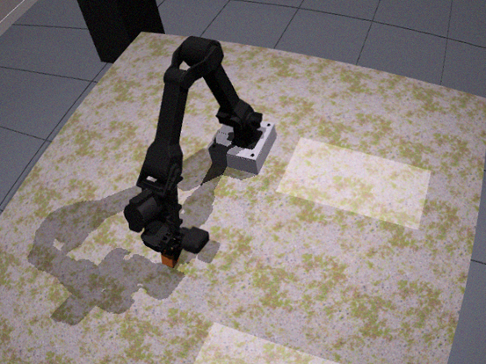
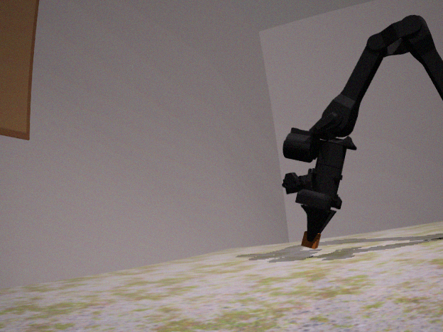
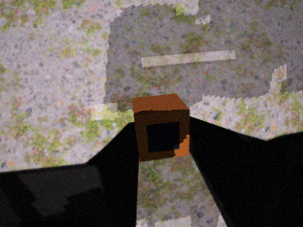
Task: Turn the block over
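Orange block (image 1: 168,261) (image 2: 309,242) (image 3: 161,127) sits between the two fingers of the gripper (image 1: 170,254) (image 2: 314,238) (image 3: 158,125), pinched from both sides; jaws closed on it, part-way apart, its width keeping them there. In the wrist view one finger touches its left side, the other its right, block out at the fingertips. Dark square mark (image 3: 163,137) on the face turned toward the gripper, so the marked side looks back up between the jaws, not down. Bit of that face catches light at its lower right corner. Exterior view: block sticks out on both sides of the fingertips and below them, tilted along with the gripper, just above the table (image 1: 330,251) (image 2: 221,300) (image 3: 53,63); whether its lowest edge touches, can't tell. Arm (image 1: 172,115) (image 2: 363,74) reaches down to it, shadow on the tabletop beside and below the jaws. Turn not done.
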Motion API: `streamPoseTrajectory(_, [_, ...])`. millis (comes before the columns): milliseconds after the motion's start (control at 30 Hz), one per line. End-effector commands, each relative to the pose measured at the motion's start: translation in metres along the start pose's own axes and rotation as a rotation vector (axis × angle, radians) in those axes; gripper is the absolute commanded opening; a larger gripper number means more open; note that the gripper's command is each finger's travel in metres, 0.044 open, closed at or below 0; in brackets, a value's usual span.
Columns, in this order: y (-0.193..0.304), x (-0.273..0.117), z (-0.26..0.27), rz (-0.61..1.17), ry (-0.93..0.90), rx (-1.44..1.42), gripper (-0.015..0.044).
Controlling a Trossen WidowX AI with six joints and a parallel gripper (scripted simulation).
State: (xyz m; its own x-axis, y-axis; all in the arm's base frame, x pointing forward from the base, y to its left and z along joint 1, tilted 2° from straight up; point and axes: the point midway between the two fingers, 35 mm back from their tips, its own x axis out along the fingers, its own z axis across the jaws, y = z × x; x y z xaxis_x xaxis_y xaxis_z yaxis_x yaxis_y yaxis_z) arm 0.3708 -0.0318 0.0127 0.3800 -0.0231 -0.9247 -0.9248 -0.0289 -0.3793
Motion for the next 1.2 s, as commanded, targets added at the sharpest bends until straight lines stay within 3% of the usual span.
streamPoseTrajectory(0, [0.004,-0.001,0.001,-0.061,-0.004,-0.006,0.0000])
streamPoseTrajectory(1167, [0.011,0.032,0.000,-0.512,-0.006,-0.002,0.0000])
